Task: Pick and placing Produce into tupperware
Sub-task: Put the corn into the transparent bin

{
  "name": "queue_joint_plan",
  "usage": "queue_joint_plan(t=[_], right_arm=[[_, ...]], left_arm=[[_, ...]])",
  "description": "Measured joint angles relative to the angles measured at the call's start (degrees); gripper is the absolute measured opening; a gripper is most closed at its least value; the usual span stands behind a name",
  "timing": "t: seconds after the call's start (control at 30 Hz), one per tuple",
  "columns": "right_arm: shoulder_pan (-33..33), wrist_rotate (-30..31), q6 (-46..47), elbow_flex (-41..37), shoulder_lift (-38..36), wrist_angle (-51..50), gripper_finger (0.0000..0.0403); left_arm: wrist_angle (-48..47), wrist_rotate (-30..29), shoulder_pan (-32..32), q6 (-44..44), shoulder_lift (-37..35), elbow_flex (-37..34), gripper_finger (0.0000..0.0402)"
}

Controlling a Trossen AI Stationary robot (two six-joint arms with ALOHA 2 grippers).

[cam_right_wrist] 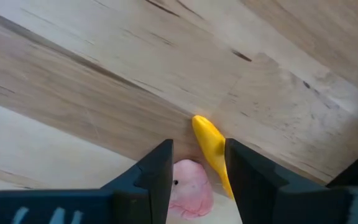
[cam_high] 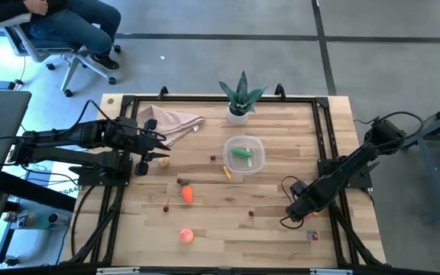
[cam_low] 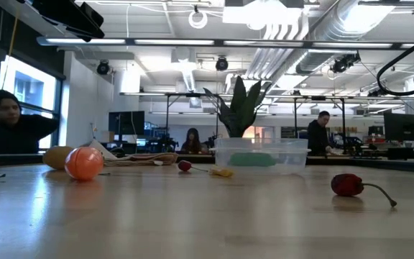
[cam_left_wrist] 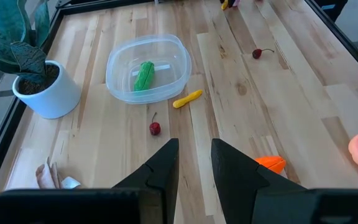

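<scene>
Pale wooden planks make up the desk (cam_high: 281, 176), framed by a dark metal rail, with grey floor around it and an open office with seated people beyond. Near the desk's middle sits the clear shallow plastic tupperware with rounded corners (cam_high: 244, 155), and a green pod-shaped toy vegetable (cam_high: 241, 153) lies inside it. Just beside the container, on the bare wood, lies a small yellow strip (cam_high: 226, 173). A spiky green plant in a small white pot (cam_high: 240, 99) stands at the far edge, and a crumpled beige cloth (cam_high: 170, 122) lies to its left. An orange toy carrot (cam_high: 187, 194) rests nearer the front, a pink-orange toy peach (cam_high: 186, 236) is close to the front edge, and tiny red and dark pieces are scattered between them.

On the left side the left claw (cam_high: 157, 147) hovers by the cloth, its dark fingers (cam_left_wrist: 161, 167) nearly together with a narrow gap and nothing between them.

At the front right corner the right claw (cam_high: 296, 216) is lowered to the wood. Its fingers (cam_right_wrist: 157, 169) stand apart on either side of a curved yellow toy piece (cam_right_wrist: 211, 149) and a small pale pink piece (cam_right_wrist: 190, 188); whether they press on either I cannot tell.
</scene>
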Motion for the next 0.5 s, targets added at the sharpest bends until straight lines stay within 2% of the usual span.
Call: queue_joint_plan(t=[0.5], right_arm=[[0.1, -3.2, -2.8, 0.0, 1.6, -1.3, 0.0135]], left_arm=[[0.0, 0.0, 0.0, 0.0, 0.0, 0.0, 0.0083]])
